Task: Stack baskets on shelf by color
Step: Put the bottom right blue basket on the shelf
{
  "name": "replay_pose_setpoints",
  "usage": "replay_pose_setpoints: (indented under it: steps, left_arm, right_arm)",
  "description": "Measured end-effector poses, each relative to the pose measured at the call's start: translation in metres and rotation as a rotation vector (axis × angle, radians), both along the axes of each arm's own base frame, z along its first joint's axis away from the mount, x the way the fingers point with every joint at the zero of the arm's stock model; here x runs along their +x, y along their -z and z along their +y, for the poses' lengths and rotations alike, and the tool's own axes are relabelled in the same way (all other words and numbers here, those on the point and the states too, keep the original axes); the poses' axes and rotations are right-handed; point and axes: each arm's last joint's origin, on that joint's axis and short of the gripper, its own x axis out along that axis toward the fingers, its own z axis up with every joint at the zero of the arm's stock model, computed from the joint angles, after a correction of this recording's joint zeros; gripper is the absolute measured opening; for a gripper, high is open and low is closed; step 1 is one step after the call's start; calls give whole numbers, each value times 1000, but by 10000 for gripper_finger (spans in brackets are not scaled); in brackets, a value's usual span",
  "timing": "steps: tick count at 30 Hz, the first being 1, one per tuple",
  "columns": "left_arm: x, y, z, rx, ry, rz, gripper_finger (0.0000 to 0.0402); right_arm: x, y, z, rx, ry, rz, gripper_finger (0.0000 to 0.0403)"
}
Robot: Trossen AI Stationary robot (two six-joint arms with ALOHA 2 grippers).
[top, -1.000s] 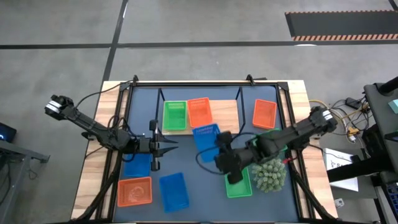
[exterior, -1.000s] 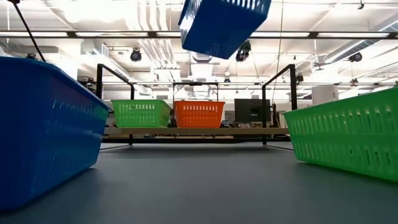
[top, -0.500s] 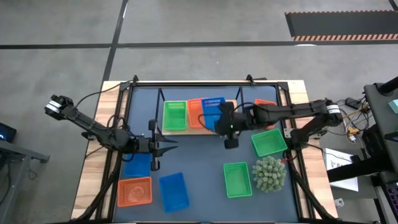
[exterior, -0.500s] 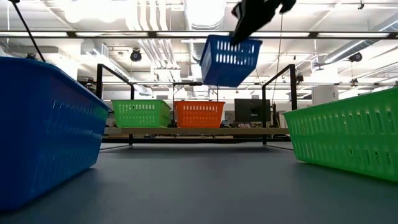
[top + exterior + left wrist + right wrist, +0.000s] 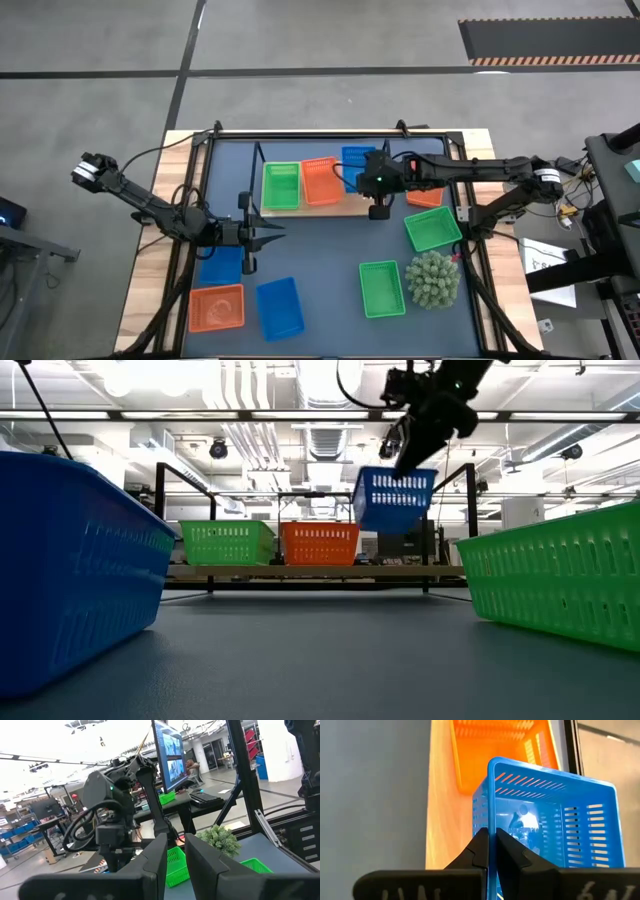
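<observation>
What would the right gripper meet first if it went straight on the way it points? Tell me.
Shut on the blue basket, the right gripper points down at the shelf; the bare wood beside the orange basket probably comes first.

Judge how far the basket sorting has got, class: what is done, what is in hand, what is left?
Done: a green basket and an orange basket sit on the shelf. In hand: the right gripper holds a blue basket above the shelf's free end. Left: the baskets on the mat, among them another blue basket. The left gripper waits over the mat.

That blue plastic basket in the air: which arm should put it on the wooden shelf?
The right one. Its gripper already pinches the blue perforated basket above the light-wood shelf; the left gripper waits far off.
</observation>
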Motion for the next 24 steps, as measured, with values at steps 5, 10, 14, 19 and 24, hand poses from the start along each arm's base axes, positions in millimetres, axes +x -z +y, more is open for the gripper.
replay_pose_setpoints:
  steps: [5,10,14,19,24]
  left_arm:
    - [0,0,0,0,0,0,52]
    - [0,0,0,1,0,0,52]
    - [0,0,0,0,0,0,52]
    - [0,0,0,0,0,0,52]
    - [0,0,0,0,0,0,52]
  right_arm:
    - [-4,16,-2,10,5,29,9]
    - [-6,35,-2,15,6,65,9]
    - [-7,45,-2,12,10,56,9]
    - [-9,56,-1,11,11,55,9]
    - [-10,63,-1,6,12,38,9]
